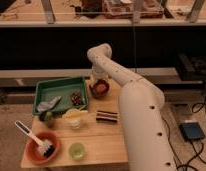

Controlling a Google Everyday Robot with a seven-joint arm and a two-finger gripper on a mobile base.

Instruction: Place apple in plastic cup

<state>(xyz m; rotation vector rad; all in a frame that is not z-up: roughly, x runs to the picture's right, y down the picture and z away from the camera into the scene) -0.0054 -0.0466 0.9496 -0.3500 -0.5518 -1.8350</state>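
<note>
The apple (100, 89), small and orange-red, lies in a dark bowl (107, 90) at the back of the wooden table. My gripper (98, 79) hangs straight above the bowl, close over the apple, at the end of the white arm that bends down from its elbow (98, 52). The plastic cup (76, 150), a short yellow-green tumbler, stands upright near the table's front edge, well in front of and left of the bowl.
A green tray (46, 91) at the back left holds a grey cloth (48, 105) and a dark snack (76, 98). A green fruit (47, 117), a clear cup with yellow contents (75, 120), a dark striped packet (107, 116) and an orange bowl (32, 148) with a white brush (31, 134) stand around.
</note>
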